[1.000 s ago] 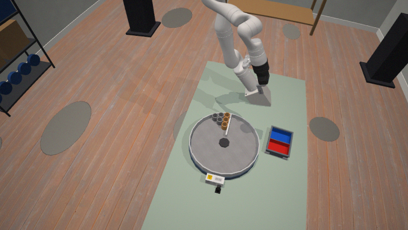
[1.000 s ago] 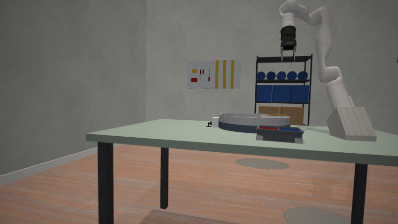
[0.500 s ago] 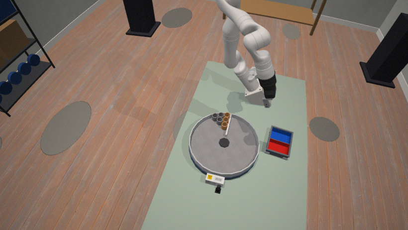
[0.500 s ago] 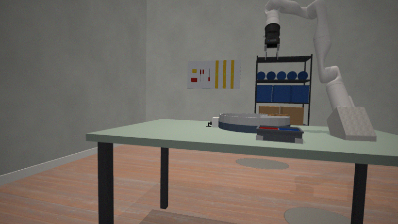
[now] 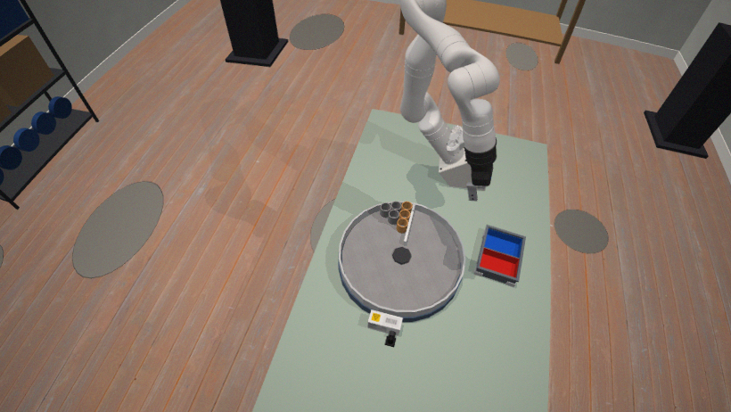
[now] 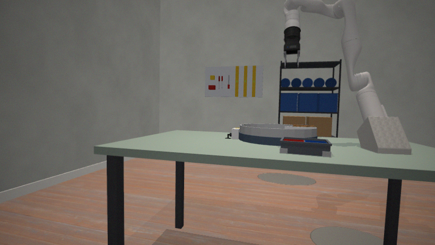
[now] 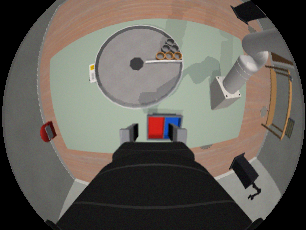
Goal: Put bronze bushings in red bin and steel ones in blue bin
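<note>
The black end effector with two grey metal fingers (image 5: 472, 193) (image 6: 292, 64) is hovering high above the pale green rectangular worktop (image 5: 460, 348) (image 6: 182, 146) (image 7: 75, 115), its fingers standing wide apart with nothing between them. Three bronze ring-shaped bushings (image 5: 404, 214) (image 7: 169, 56) are sitting in a row along a thin white straight bar (image 5: 409, 225) (image 7: 162, 61) on the round grey turntable (image 5: 378, 276) (image 6: 273, 132) (image 7: 120, 85), and three dark grey steel bushings are clustering beside them, near the rim. The open red bin (image 5: 496, 264) (image 6: 293, 140) (image 7: 155, 127) and open blue bin (image 5: 504, 243) (image 6: 315, 141) (image 7: 172, 125) are sharing one dark grey tray near the turntable, with no bushing showing inside in the top view. A small white box (image 5: 384, 321) (image 6: 235, 133) (image 7: 92, 73) beside the turntable is carrying a yellow label (image 5: 375, 317) and a patch of grey markings, too small to read.

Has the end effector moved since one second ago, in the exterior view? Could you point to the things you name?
Yes. The end effector (image 5: 475, 193) (image 6: 291, 65) (image 7: 153, 129) has moved to the image's left, from before the middle of the shelf rack (image 5: 81, 95) (image 6: 310, 64) to near its left post.
</note>
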Robot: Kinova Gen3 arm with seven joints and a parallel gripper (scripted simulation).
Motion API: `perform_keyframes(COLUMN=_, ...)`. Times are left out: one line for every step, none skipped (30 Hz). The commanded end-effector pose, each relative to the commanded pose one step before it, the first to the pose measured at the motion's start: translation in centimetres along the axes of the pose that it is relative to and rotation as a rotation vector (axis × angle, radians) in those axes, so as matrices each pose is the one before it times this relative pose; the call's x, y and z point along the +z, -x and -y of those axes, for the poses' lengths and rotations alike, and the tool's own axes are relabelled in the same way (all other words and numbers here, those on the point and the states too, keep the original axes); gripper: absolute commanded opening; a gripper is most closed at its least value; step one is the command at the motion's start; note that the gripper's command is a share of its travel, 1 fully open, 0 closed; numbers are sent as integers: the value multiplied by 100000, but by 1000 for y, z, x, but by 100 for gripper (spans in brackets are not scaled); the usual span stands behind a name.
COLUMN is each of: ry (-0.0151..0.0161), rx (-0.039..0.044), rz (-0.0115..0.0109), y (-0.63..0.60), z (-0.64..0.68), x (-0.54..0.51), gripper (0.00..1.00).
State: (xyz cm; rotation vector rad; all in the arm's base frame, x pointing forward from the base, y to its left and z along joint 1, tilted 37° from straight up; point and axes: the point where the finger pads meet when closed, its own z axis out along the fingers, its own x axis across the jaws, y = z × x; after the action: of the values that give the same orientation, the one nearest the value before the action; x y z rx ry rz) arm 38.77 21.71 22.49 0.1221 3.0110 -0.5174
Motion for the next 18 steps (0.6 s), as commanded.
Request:
perform_keyframes(ry=-6596, rx=-2661, rz=545, y=108, z=-1026, x=471, gripper=100)
perform_keyframes(ry=0, rx=0, rz=0, y=0, z=0, x=0, gripper=100)
perform_keyframes(ry=-4009, rx=-814, rz=0, y=9, z=5, x=11, gripper=100)
perform_keyframes(ry=0, rx=0, rz=0, y=0, z=0, x=0, gripper=100)
perform_keyframes(ry=0, rx=0, rz=0, y=0, z=0, x=0, gripper=100)
perform_keyframes(ry=0, rx=0, rz=0, y=0, z=0, x=0, gripper=100)
perform_keyframes(ry=-4009, rx=-814, rz=0, y=9, z=4, x=11, gripper=100)
perform_keyframes(ry=-4009, rx=-814, rz=0, y=9, z=4, x=12, gripper=100)
perform_keyframes(ry=-4009, rx=-814, rz=0, y=9, z=3, x=12, gripper=100)
perform_keyframes(ry=-4009, rx=-814, rz=0, y=9, z=3, x=12, gripper=100)
perform_keyframes(ry=-4009, rx=-814, rz=0, y=9, z=3, x=12, gripper=100)
perform_keyframes(ry=0, rx=0, rz=0, y=0, z=0, x=0, gripper=100)
perform_keyframes(ry=0, rx=0, rz=0, y=0, z=0, x=0, gripper=100)
perform_keyframes(ry=0, rx=0, rz=0, y=0, z=0, x=0, gripper=100)
perform_keyframes(ry=0, rx=0, rz=0, y=0, z=0, x=0, gripper=100)
perform_keyframes(ry=0, rx=0, rz=0, y=0, z=0, x=0, gripper=100)
perform_keyframes(ry=0, rx=0, rz=0, y=0, z=0, x=0, gripper=100)
perform_keyframes(ry=0, rx=0, rz=0, y=0, z=0, x=0, gripper=100)
